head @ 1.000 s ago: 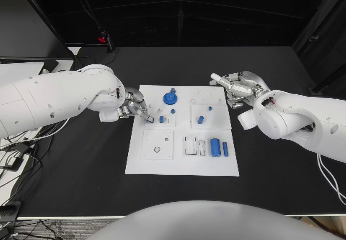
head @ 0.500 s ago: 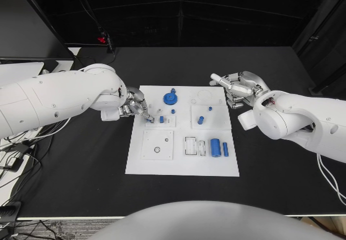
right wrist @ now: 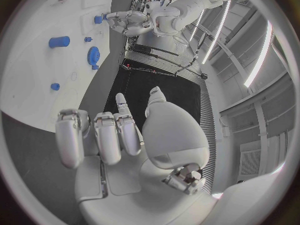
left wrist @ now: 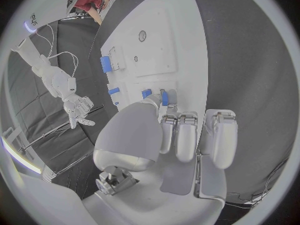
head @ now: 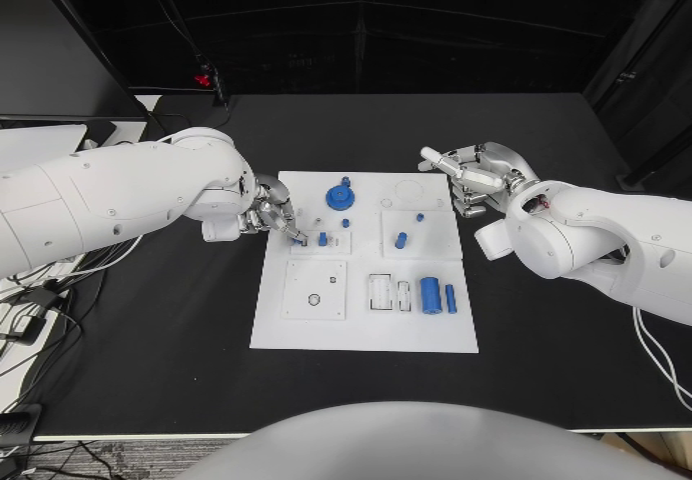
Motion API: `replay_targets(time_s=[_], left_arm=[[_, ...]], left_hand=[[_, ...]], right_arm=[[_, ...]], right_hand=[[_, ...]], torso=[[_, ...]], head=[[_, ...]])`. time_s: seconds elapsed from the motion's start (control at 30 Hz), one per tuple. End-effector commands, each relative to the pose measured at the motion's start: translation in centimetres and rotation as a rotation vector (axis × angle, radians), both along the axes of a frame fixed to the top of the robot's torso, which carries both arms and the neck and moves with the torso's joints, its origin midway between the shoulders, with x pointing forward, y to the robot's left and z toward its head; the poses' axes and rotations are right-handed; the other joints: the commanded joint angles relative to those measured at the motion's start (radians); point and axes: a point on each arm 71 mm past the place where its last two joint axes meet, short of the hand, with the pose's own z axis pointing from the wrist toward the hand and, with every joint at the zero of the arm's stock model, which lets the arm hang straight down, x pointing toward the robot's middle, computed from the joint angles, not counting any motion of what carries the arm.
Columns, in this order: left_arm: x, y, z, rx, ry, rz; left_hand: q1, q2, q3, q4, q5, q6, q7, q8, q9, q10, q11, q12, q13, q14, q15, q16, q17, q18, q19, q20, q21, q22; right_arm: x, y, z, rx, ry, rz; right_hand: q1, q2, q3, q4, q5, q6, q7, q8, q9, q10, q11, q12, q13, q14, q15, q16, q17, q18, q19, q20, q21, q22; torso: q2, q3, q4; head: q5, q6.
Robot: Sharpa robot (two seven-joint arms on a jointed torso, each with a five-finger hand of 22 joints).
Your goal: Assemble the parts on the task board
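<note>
The white task board (head: 361, 325) lies mid-table. My left hand (head: 271, 218) reaches over its left edge and pinches a small blue part (left wrist: 164, 97) between thumb and fingertip, just beside a blue peg (head: 322, 239) standing in a small white block. A blue gear (head: 342, 195) sits at the board's far middle. A blue piece (head: 402, 240) lies on the right-hand block. A thick blue cylinder (head: 430, 295) and a slim blue one (head: 451, 298) lie nearer me. My right hand (head: 469, 178) hovers off the board's far right corner, fingers apart, holding nothing.
A square white plate with small holes (head: 316, 290) and a slotted white holder (head: 384, 292) sit on the board's near half. Black table (head: 144, 330) surrounds the board. Cables hang off the table's left edge (head: 36, 300).
My left hand has edged slightly toward the board's left block with the small blue part. The right hand has not moved.
</note>
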Motion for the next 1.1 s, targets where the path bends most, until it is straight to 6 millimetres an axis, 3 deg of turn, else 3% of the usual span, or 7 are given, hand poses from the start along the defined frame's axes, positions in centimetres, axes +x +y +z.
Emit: replay_targets(time_s=[0.03, 1.1], left_arm=[[-0.07, 0.06, -0.11, 0.030, 0.017, -0.012], [0.27, -0.36, -0.26, 0.023, 0.016, -0.018]], left_hand=[[0.002, 0.012, 0.005, 0.000, 0.002, 0.010, -0.004, 0.004, 0.002, 0.108, -0.002, -0.002, 0.260, 0.104, -0.005, 0.001, 0.263, -0.006, 0.106, -0.003, 0.003, 0.263], [-0.014, 0.013, 0.006, -0.001, 0.002, 0.009, -0.004, 0.002, 0.001, 0.108, -0.002, -0.002, 0.260, 0.104, -0.004, 0.001, 0.263, -0.006, 0.106, -0.003, 0.003, 0.263]], right_arm=[[-0.02, 0.12, 0.15, 0.003, -0.009, 0.007], [0.03, 0.19, 0.12, 0.003, -0.007, 0.010]], right_hand=[[0.000, 0.007, -0.008, -0.001, 0.006, -0.006, -0.002, 0.005, -0.001, 0.108, -0.004, 0.003, 0.263, 0.108, -0.002, 0.002, 0.263, 0.003, 0.039, -0.003, -0.004, 0.230], [0.000, 0.007, -0.008, -0.001, 0.006, -0.006, -0.002, 0.005, -0.001, 0.108, -0.004, 0.003, 0.263, 0.108, -0.002, 0.002, 0.263, 0.003, 0.039, -0.003, -0.004, 0.230]], torso=[[0.000, 0.0001, -0.0001], [0.000, 0.0002, 0.0007]], head=[[0.000, 0.000], [-0.005, 0.000]])
